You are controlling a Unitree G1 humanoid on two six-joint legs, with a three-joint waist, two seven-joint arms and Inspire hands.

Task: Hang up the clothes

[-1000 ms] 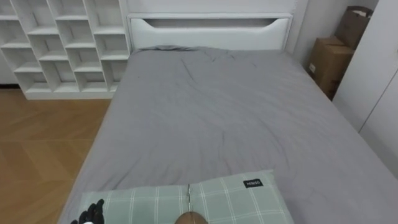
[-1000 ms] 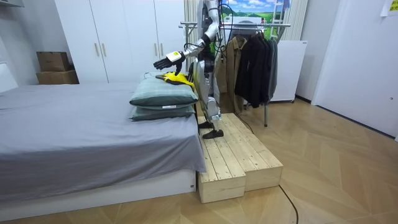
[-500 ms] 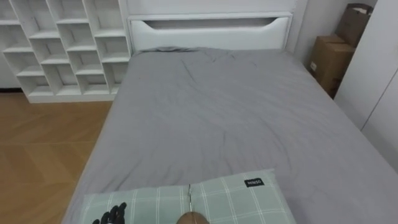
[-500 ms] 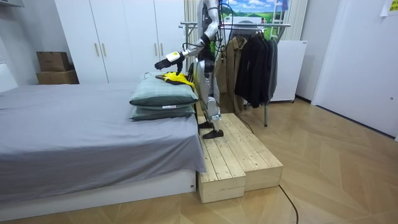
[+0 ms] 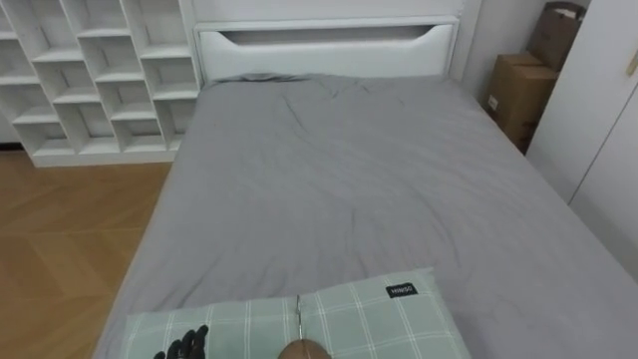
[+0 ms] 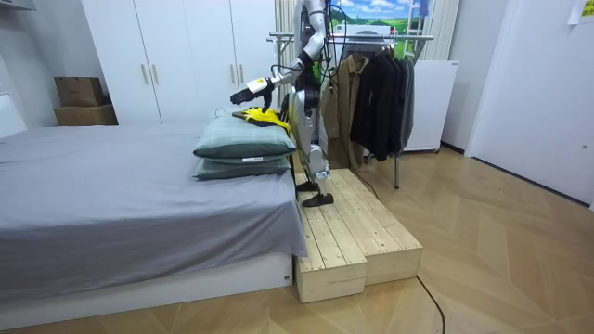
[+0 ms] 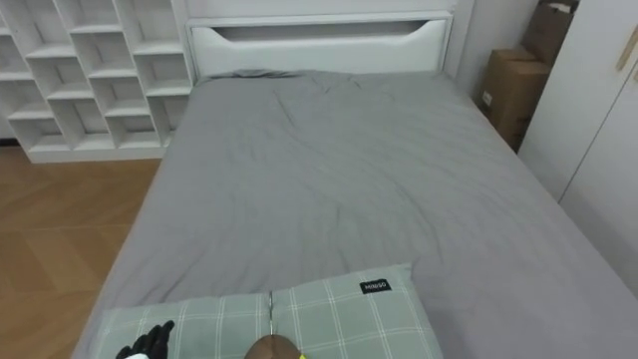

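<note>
**Hovering over the pillows with the yellow garment not yet in hand**

And we're at the end of the bed, the robot standing on a wooden platform pushed up against it. The left hand is stretched out above the stack of pillows, palm down. Its fingers are straight and a little spread, holding nothing.

The task's thing, the yellow garment, lies crumpled on the top pillow. It sits just under and slightly behind that hand, at the edge nearest the robot, and the two look apart.

From the head camera, dark fingertips poke in at the lower left over the green checked pillow. A brown wooden knob with a thin metal rod sits at the bottom edge. I'd read that as a hanger's neck and hook, though too little of it shows to be sure.

Why the high, flat hand? It looks like the set-up for a reach down onto the cloth. The clothes rack, already carrying dark coats, stands right behind the robot. So the garment will have to be lifted and turned right round to get there. Soft fabric on a soft pillow is the catch, as the grab could take the pillowcase with it.
</note>
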